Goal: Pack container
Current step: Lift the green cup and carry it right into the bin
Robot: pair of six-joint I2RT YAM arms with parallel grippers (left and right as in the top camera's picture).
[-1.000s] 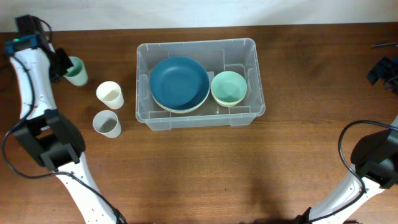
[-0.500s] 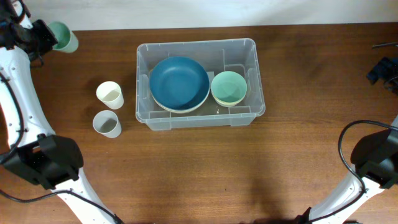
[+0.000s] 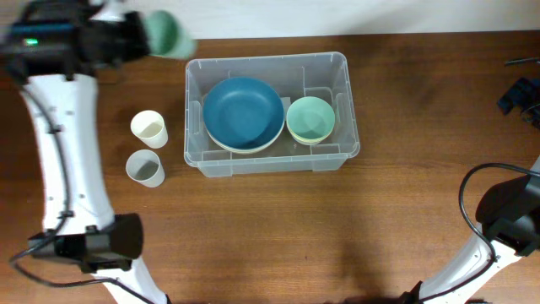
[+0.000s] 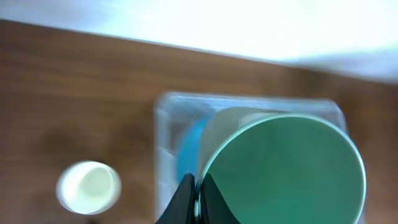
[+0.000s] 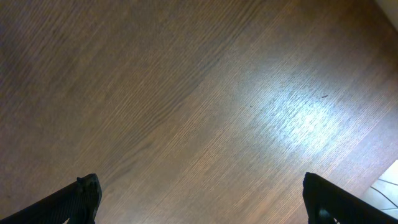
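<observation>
My left gripper (image 4: 195,198) is pinched on the rim of a green cup (image 3: 164,34) in the upper left of the overhead frame, just off the top-left corner of the container (image 3: 266,57). The container sits mid-frame, with bare table (image 3: 405,211) right of it and below. Inside it are a blue bowl (image 3: 245,112) on the left and a green bowl (image 3: 310,119) on the right. My right gripper (image 5: 199,186) is spread wide over wood.

Cream cup (image 3: 149,128) beside grey cup (image 3: 145,168) on table (image 3: 253,232).
</observation>
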